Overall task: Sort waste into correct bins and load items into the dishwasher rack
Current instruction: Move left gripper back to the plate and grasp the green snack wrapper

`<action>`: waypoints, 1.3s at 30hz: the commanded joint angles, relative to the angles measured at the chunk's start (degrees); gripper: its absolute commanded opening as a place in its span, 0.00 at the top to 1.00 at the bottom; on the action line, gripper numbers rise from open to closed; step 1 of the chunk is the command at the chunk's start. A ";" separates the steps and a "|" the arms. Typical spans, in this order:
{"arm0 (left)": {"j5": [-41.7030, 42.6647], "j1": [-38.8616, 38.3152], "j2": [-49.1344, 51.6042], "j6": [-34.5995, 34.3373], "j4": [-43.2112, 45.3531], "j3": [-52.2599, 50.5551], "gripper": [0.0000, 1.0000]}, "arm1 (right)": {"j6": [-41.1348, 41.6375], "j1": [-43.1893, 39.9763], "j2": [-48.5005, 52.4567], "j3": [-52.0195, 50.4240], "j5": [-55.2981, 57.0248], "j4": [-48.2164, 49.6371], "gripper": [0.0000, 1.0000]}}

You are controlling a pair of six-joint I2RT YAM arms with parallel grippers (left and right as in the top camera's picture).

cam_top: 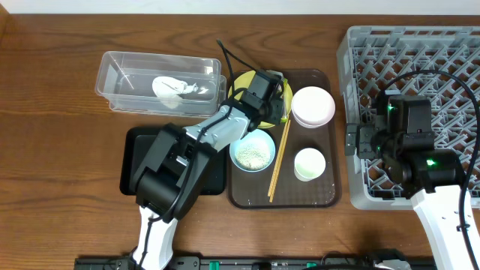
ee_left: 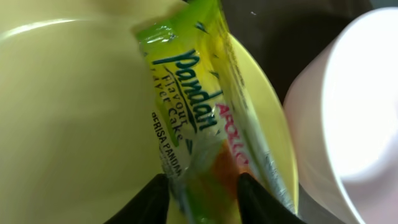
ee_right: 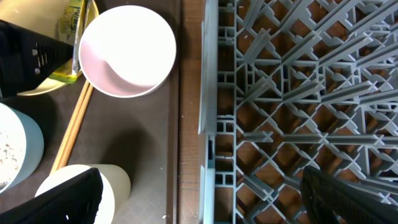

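Observation:
My left gripper [cam_top: 276, 109] [ee_left: 202, 199] is over the round yellow plate [cam_top: 244, 81] [ee_left: 74, 112], closing on the green-and-orange snack wrapper [ee_left: 199, 124], which lies against the plate's rim. The pale pink bowl [cam_top: 313, 106] [ee_right: 127, 50] sits right beside it. The light blue bowl [cam_top: 252, 150] holds white rice-like scraps. The wooden chopsticks [cam_top: 279, 161] and the small white cup [cam_top: 309, 163] lie on the brown tray. The crumpled white paper wad [cam_top: 174, 88] is in the clear tub [cam_top: 120, 75]. My right gripper [cam_top: 352, 140] [ee_right: 199, 199] is open and empty, straddling the left wall of the grey dishwasher rack [cam_top: 420, 60] [ee_right: 298, 93].
The shallow black tray [cam_top: 135, 161] lies at the left, partly under my left arm. The brown serving tray [cam_top: 326, 191] holds the dishes between the black tray and the rack. A strip of wooden table [ee_right: 189, 124] separates the brown tray from the rack wall.

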 commanded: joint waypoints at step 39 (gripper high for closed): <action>-0.31 0.26 -5.53 20.35 -6.56 0.83 0.33 | 0.17 0.00 -0.09 1.01 -0.24 -0.24 0.01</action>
